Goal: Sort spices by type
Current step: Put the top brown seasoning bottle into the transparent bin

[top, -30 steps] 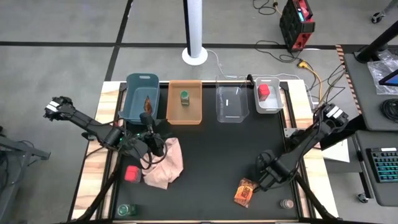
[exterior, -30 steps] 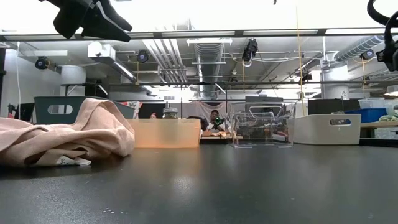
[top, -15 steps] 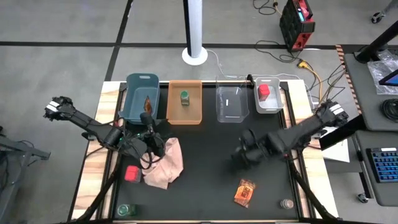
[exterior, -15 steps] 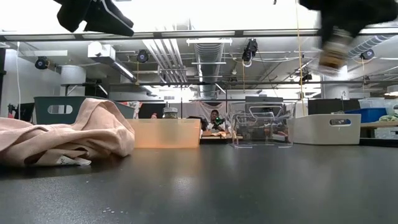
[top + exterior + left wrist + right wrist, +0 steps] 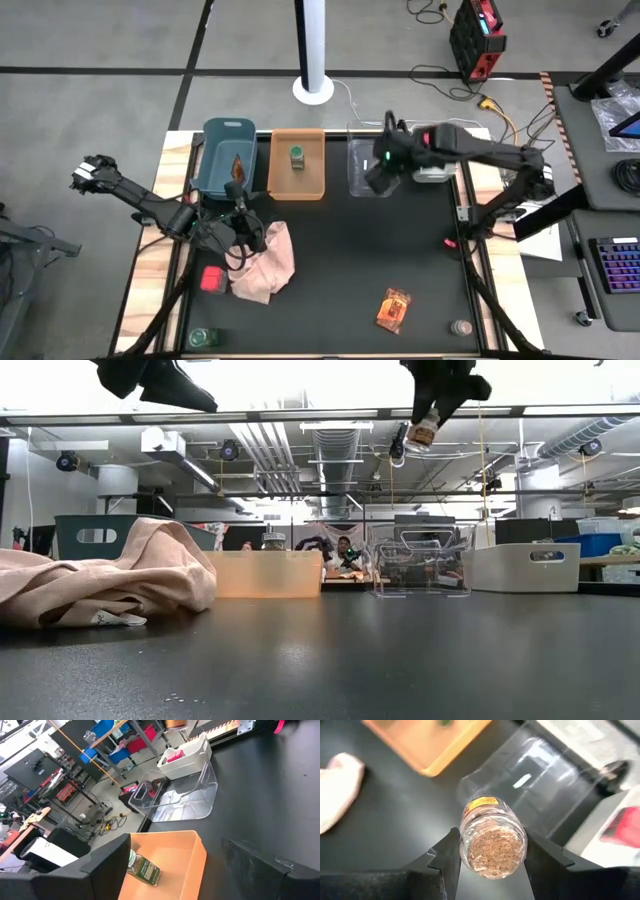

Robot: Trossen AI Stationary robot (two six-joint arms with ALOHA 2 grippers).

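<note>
I have the right claw (image 5: 492,851) clamped on a tiny jar (image 5: 492,837) full of brown, grainy spice, one finger pressed to each side of its glass wall. From above, that claw (image 5: 381,172) sits over the clear bin (image 5: 368,180) in the back row; from the counter-level camera the jar (image 5: 425,432) hangs high in the air above that bin (image 5: 420,568), well clear of it.

My left claw (image 5: 240,208) waits near the left edge of the black counter (image 5: 350,260), just beside the pink cloth (image 5: 266,262), with its fingers spread apart and nothing between them.

Along the back row I see a dark teal bin (image 5: 227,155) with an orange-brown packet (image 5: 237,164) in it, an orange bin (image 5: 298,163) holding a green-capped jar (image 5: 297,156), then the clear bin, then a white bin (image 5: 435,160) with a red container (image 5: 424,144) inside.

Still loose on the counter: another red container (image 5: 211,279) touching the cloth's left edge, a green-capped jar (image 5: 200,338) at the front left corner, an orange-brown foil packet (image 5: 393,309) lying flat toward the front right, and a second tiny jar (image 5: 461,327) near the front right corner.
</note>
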